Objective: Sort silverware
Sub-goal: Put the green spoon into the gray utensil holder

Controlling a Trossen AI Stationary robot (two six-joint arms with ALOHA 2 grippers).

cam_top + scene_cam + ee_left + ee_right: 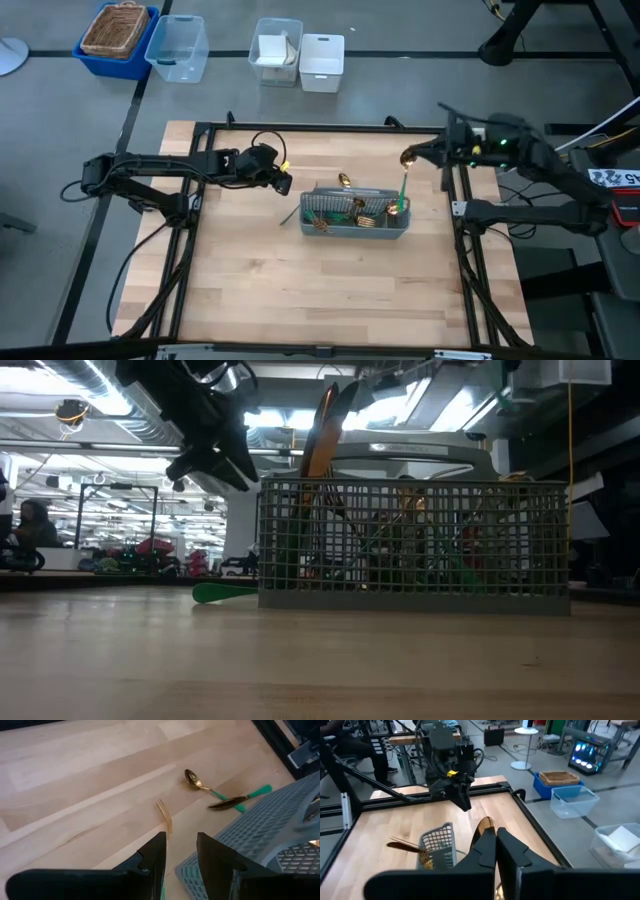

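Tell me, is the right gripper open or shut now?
Shut. The right gripper has its fingers pressed together on a gold spoon, held above the caddy.

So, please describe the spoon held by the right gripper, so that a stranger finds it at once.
Start at the grey mesh caddy on the wooden table. Above its right end, the right gripper is shut on a spoon. Unlike the other silverware, it hangs in the air, gold bowl up, green handle pointing down toward the caddy.

several gold, teal-handled silverware pieces (362, 209) stand in the grey caddy; a spoon (200, 784) and a knife (239, 800) lie crossed on the table beyond its far side
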